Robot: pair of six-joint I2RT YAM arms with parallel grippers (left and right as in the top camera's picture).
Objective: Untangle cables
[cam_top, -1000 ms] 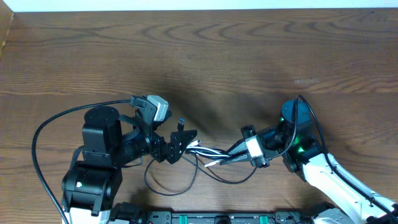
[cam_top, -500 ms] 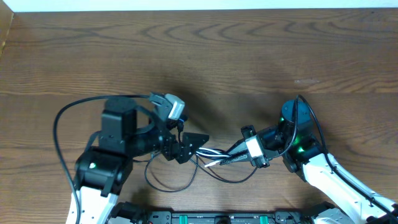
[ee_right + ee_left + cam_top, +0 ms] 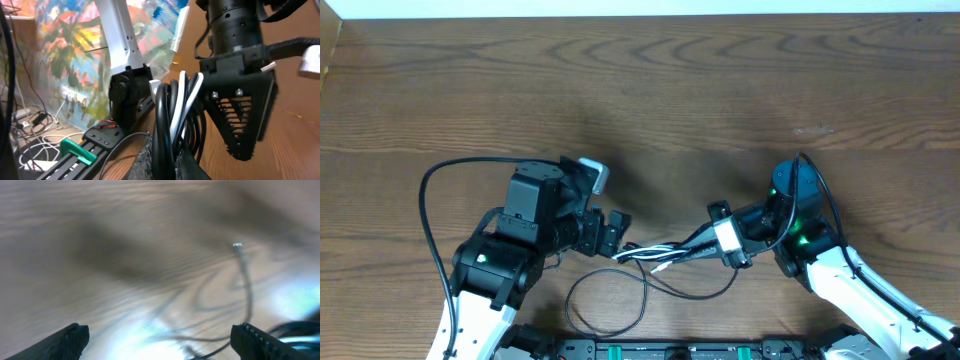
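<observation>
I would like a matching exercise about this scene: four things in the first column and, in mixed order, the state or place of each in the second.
Column one
1. left gripper
2. right gripper
3. white cable
4. black cable loop

Column two
A. hangs slack in the air
B. jaws wide apart
C. shut on the cable bundle
D. runs inside the bundle, among black ones

Pairs: 1-B, 2-C, 3-D, 4-A

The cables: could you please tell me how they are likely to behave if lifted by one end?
Probably floppy: the cables sag into a loose loop in the air. Likely light, since the shut right gripper holds the bundle by a pinch. The free loop would probably trail and snag.
</observation>
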